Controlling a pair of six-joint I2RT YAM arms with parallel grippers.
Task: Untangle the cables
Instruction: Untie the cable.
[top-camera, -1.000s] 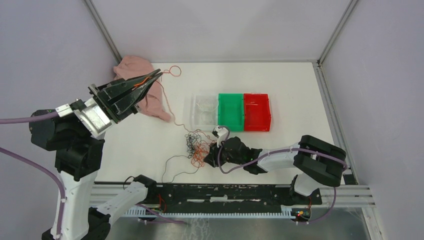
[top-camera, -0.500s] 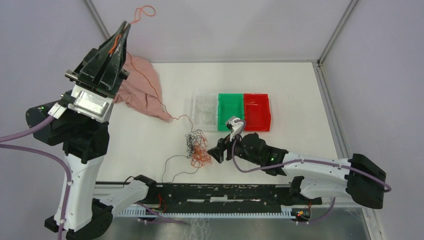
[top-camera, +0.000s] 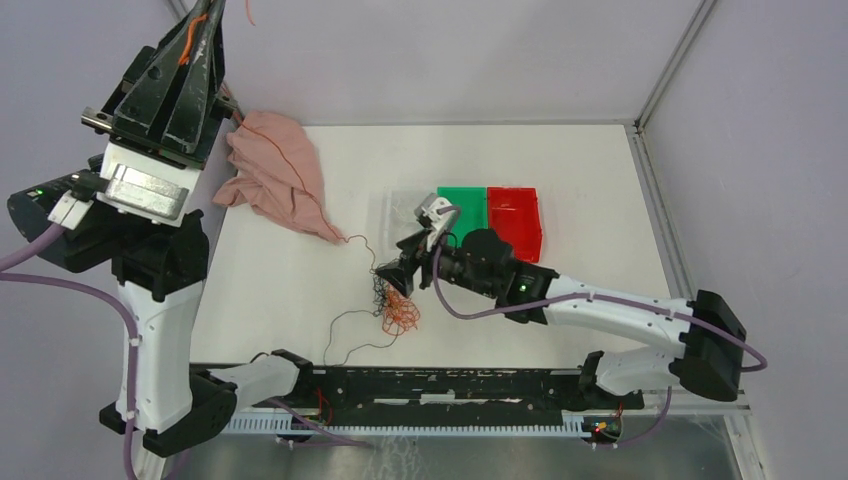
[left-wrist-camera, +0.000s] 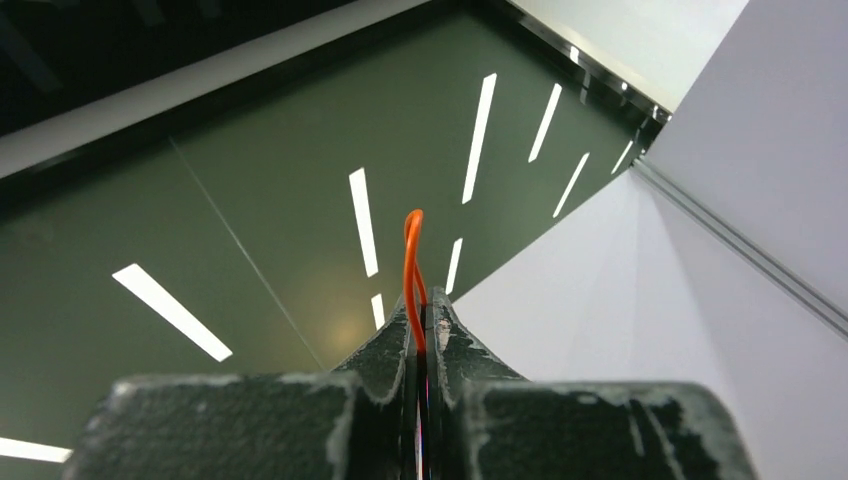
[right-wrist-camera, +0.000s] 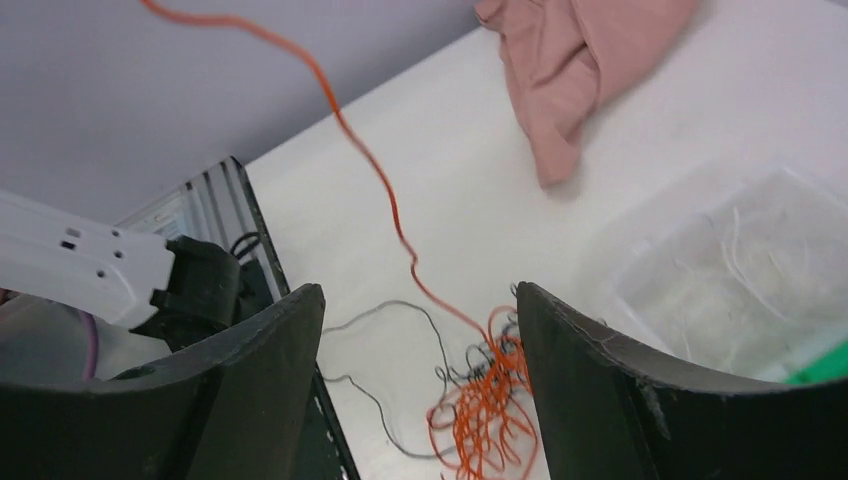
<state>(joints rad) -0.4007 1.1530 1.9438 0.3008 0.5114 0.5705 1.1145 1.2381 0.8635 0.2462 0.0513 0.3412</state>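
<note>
Left tool (left-wrist-camera: 424, 312) tight on orange cable (left-wrist-camera: 411, 258)

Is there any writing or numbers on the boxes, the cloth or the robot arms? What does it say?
None can be read. The red bin, green bin, clear bin and pink cloth are plain; the left arm's silver plate is too blurred to show any print.

Bare table (top-camera: 270, 280) lies left of the cable wad (top-camera: 398, 308); the right gripper (top-camera: 392, 277) crowds its rear, bins (top-camera: 487, 205) stand behind-right, an orange strand (right-wrist-camera: 365, 157) slants up rear-left.
</note>
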